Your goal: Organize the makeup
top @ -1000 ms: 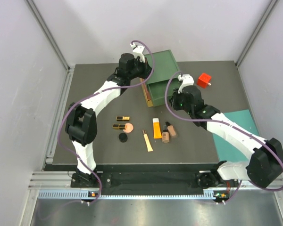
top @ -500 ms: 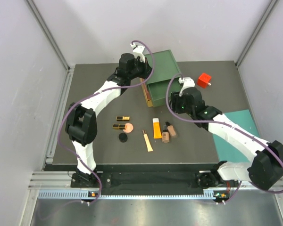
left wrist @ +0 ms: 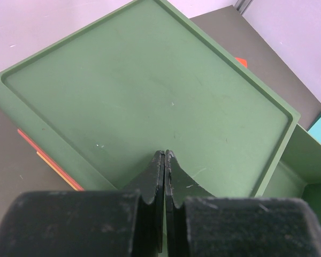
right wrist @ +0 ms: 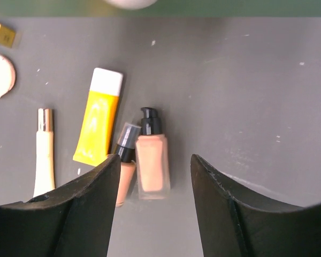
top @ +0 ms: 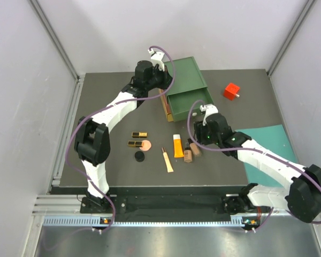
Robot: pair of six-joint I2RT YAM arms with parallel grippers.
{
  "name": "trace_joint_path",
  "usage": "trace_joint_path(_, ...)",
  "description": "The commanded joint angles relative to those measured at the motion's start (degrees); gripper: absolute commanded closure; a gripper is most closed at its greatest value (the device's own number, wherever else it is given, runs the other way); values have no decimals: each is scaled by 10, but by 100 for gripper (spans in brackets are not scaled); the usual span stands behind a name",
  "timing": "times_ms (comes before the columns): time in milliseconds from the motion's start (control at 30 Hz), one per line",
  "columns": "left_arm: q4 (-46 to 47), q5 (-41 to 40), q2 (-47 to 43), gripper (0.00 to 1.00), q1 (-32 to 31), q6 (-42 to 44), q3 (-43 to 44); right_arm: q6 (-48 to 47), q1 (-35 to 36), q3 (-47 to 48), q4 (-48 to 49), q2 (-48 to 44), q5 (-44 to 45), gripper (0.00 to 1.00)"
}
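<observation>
The makeup lies on the dark table in front of the drawer box (top: 184, 80): two gold-black cases (top: 139, 134) (top: 135, 143), a round peach compact (top: 145, 144), a black disc (top: 139, 156), a slim peach tube (top: 167, 160), a yellow-orange tube (top: 177, 145) and two tan bottles (top: 188, 155) (top: 196, 150). My right gripper (top: 197, 142) is open and empty, just above the bottles. In the right wrist view it (right wrist: 155, 158) straddles the pump bottle (right wrist: 151, 168), with the second bottle (right wrist: 124, 166) by the left finger. My left gripper (left wrist: 165, 155) is shut on nothing, over the box's green top (left wrist: 150, 91).
The box's green drawer (top: 191, 103) stands pulled out toward the makeup. A red cube (top: 231, 91) sits at the back right. A teal mat (top: 267, 155) lies at the right. Grey walls enclose the table on three sides.
My right arm has drawn back from the drawer toward the near side and now hangs over the tan bottles. The left arm has not moved.
</observation>
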Motion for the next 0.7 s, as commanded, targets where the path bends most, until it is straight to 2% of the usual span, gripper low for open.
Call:
trace_joint_path(0, -67, -19, 26, 100, 1, 11, -8, -4, 21, -3, 22, 11, -11, 45)
trace_joint_path(667, -80, -15, 30, 100, 1, 11, -12, 7, 60, -67, 54, 53, -12, 52)
